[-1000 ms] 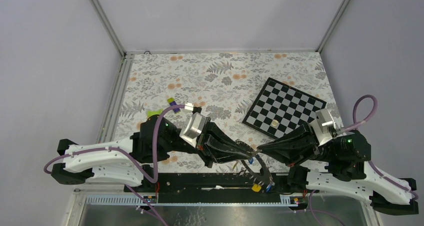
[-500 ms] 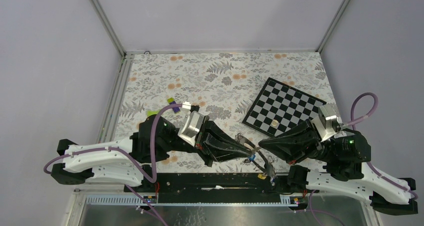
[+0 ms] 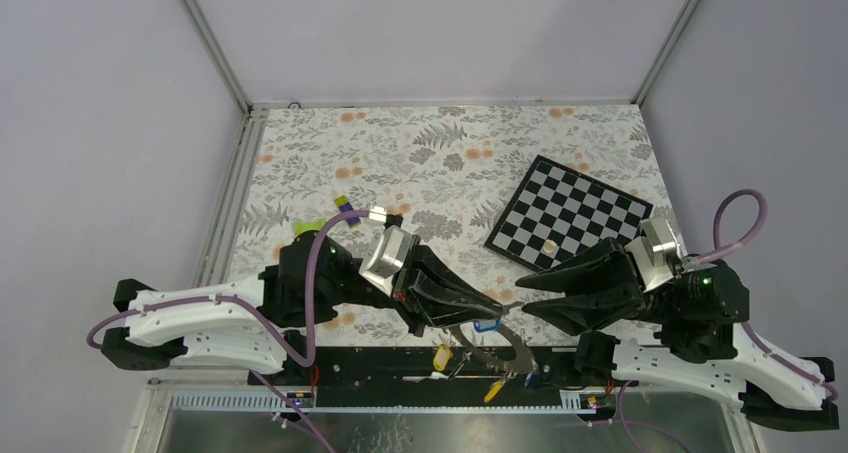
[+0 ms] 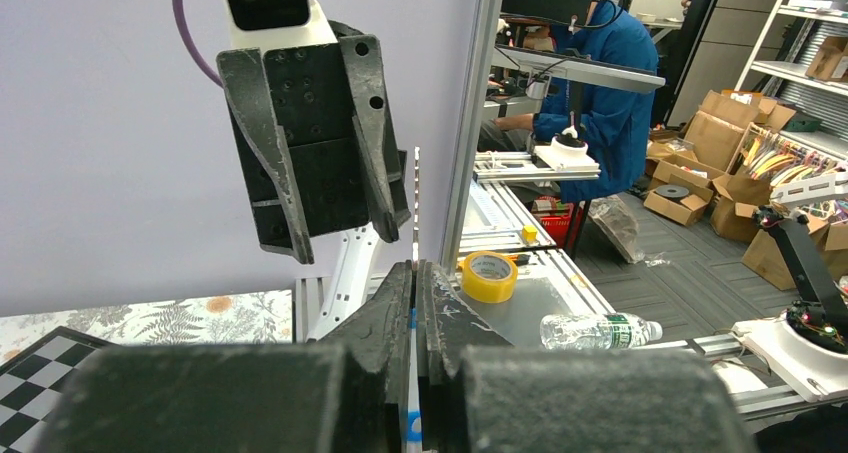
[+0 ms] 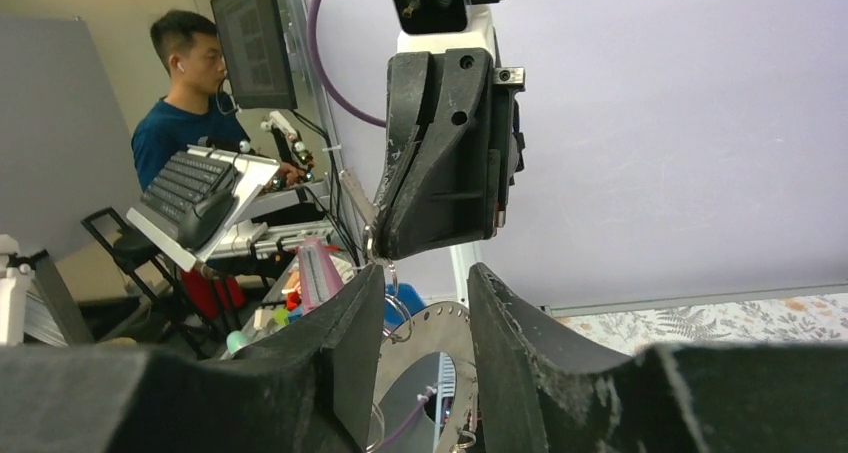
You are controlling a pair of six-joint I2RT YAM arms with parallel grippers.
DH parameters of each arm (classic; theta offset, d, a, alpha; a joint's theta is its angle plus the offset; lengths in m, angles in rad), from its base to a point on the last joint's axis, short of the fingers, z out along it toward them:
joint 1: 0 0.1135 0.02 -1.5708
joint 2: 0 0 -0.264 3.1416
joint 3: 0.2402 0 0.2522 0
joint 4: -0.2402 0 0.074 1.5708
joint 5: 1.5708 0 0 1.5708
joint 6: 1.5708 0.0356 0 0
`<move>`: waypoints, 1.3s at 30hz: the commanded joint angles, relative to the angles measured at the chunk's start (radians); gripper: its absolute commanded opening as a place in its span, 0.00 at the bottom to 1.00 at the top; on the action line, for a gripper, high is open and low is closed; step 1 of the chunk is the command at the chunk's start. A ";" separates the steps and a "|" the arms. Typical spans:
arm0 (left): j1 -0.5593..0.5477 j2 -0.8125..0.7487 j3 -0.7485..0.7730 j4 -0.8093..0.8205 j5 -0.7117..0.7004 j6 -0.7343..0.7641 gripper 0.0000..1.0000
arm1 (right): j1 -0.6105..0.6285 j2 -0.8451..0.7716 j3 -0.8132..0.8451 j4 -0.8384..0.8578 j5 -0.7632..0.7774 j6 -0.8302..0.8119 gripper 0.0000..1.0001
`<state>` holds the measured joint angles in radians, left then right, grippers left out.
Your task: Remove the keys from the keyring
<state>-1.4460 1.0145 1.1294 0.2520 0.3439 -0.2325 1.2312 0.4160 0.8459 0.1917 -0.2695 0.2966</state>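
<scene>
The floral table carries a checkerboard toward its right edge. At the near edge the left gripper is clamped tight on what appears to be a blue-headed key, so the keyring hangs beneath, a yellow-tagged key dangling. The right gripper stands just beside, jaws apart and empty, seemingly placed to take the ring.

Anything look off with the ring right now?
Yes. The keyring dangles tilted above the base rail, apparently hung by one of the keys from the shut left gripper; other keys splay loose. The right gripper is open, holding nothing.
</scene>
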 commanded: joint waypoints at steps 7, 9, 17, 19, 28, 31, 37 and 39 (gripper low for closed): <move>-0.003 -0.030 0.013 0.071 0.005 0.007 0.00 | -0.002 0.046 0.116 -0.186 -0.138 -0.105 0.45; -0.003 -0.028 0.013 0.072 0.007 0.006 0.00 | -0.001 0.054 0.112 -0.186 -0.128 -0.107 0.44; -0.004 -0.029 0.012 0.073 0.010 0.007 0.00 | -0.002 0.081 0.092 -0.186 -0.101 -0.123 0.45; -0.004 -0.031 0.010 0.074 0.010 0.007 0.00 | -0.002 0.082 0.091 -0.186 -0.097 -0.125 0.44; -0.003 -0.039 -0.001 0.081 0.003 0.007 0.00 | -0.002 0.081 0.090 -0.186 -0.103 -0.119 0.40; -0.002 -0.037 0.001 0.079 0.002 0.009 0.00 | -0.002 0.082 0.087 -0.186 -0.112 -0.120 0.40; -0.004 -0.039 0.001 0.079 0.001 0.008 0.00 | -0.002 0.095 0.086 -0.226 -0.150 -0.113 0.41; -0.002 -0.039 0.001 0.079 0.003 0.007 0.00 | -0.002 0.099 0.088 -0.230 -0.159 -0.112 0.41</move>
<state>-1.4460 1.0088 1.1183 0.2379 0.3439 -0.2325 1.2312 0.4961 0.9291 -0.0364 -0.3893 0.1871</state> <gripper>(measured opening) 0.030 0.412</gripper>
